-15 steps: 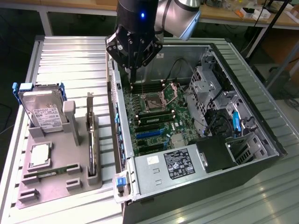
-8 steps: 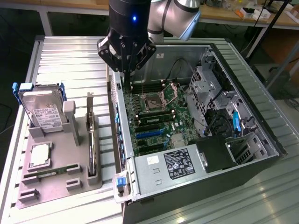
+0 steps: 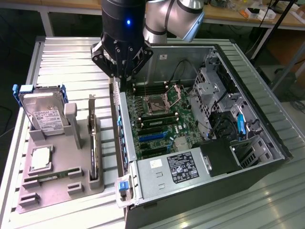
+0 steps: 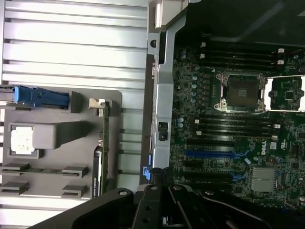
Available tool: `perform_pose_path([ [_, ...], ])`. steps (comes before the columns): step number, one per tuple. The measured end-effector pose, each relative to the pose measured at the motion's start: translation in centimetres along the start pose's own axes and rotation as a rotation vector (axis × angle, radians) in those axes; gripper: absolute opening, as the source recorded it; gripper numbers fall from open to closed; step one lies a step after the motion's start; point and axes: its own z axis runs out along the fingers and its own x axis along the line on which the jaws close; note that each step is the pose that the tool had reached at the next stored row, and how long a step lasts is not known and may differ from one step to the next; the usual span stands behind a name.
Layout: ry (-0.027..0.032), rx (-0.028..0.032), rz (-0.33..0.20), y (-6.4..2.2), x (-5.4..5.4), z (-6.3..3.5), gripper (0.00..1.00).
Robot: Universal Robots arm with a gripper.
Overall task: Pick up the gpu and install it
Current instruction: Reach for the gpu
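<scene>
We see gripper point(image 3: 122, 82) with fingers together, gripping nothing, hanging over case point(image 3: 259, 174) wall that faces tray point(image 3: 52, 191). Gpu point(image 3: 92, 143) stands on edge in slot along tray's case-side edge (silver bracket at its far end), apart from gripper. Hard drive point(image 3: 44, 116) upright at tray's far corner. Motherboard point(image 3: 157, 121) lies exposed inside case.

Even overhead light puts pale glare on the table's point(image 3: 66, 57) slats, the case point(image 3: 205, 195) interior is fairly well lit, and a blue lamp point(image 3: 127, 21) glows on the arm point(image 3: 114, 12).
</scene>
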Motion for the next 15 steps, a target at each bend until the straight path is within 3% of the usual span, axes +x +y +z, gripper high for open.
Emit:
perform_pose_path([
  [15,0.0016,-0.0008,-0.036,-0.93,2.9,0.04,0.11],
])
